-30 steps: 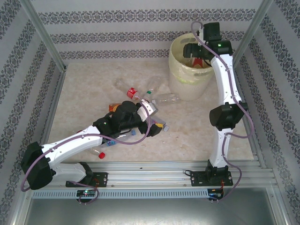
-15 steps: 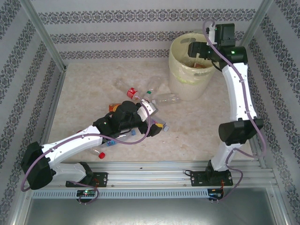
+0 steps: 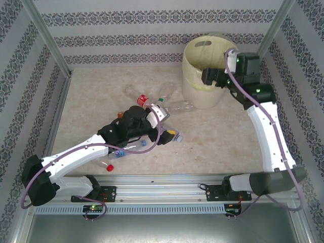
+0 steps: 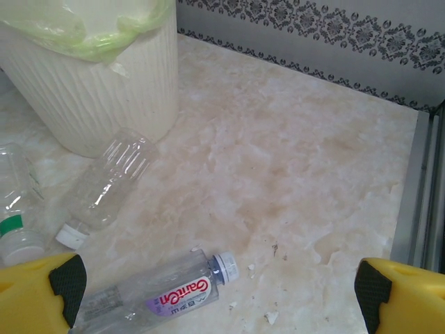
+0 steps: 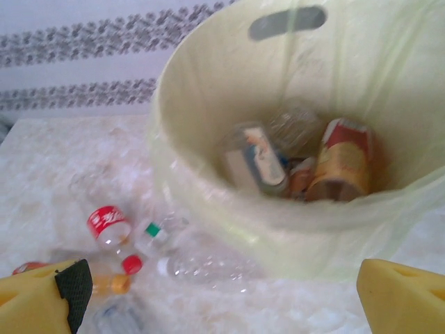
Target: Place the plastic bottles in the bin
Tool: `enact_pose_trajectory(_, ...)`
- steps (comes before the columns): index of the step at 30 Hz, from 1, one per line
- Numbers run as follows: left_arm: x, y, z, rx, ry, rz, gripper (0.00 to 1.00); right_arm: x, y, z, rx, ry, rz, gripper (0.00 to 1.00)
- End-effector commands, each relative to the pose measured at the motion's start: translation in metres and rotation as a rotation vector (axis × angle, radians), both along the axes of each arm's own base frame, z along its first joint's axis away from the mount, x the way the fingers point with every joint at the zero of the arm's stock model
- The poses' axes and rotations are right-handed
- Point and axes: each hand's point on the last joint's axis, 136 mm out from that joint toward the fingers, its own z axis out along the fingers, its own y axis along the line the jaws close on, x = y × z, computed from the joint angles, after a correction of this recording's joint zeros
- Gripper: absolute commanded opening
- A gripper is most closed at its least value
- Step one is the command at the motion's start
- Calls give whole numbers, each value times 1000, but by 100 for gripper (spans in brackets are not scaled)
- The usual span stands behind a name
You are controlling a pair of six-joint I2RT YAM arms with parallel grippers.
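Plastic bottles [image 3: 143,99], small and clear with coloured caps, lie scattered on the pale marbled surface [image 3: 212,136] left of the tall round pale-yellow plastic bin [image 3: 200,96]. The bin stands at the far right with a clear liner folded over its rim. More bottles lie inside the bin, among them a red-labelled bottle [image 5: 344,163] and an orange-and-blue-labelled bottle [image 5: 254,160]. A clear unlabelled bottle with a white cap [image 4: 108,188] lies on its side just beside the bin's base.

The left arm [image 3: 76,154] stretches low and diagonally from its base at the near left toward the middle, with its wrist over the cluster of bottles. The left gripper [image 4: 222,289] is spread wide and holds nothing. A purple-labelled bottle with a pale cap [image 4: 139,299] lies on the surface below it, between its yellow fingers [image 4: 42,289].

The right arm [image 3: 266,126] has its upper link low along the near edge. Its forearm reaches up and away to the bin, with the wrist turned left at the bin's near-right rim. The right gripper [image 5: 222,296] is likewise wide apart and empty, facing down into the bin.
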Motion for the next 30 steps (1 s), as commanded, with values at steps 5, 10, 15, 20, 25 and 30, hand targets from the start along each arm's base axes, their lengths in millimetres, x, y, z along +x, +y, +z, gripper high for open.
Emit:
enact_pose_trajectory(5,11,22,31,-16,-75,64,100,-29,34,-36,53,54,33,96)
enact_pose_trajectory(10,5,26,36,-10,-122,29,100,-38,42,-70,154,122,-67,96)
enact_pose_trajectory(15,2,24,38,-22,-121,15,100,-34,47,-105,251,176,-198,98)
enact_pose_trajectory(20,-1,19,37,-37,-104,-14,100,-26,57,-131,353,209,-295,98)
enact_pose_trajectory(25,-2,18,38,-43,-104,-20,100,-17,74,-164,453,266,-358,98)
enact_pose_trajectory(30,-3,17,39,-52,-100,-28,100,-6,92,-197,521,329,-425,97)
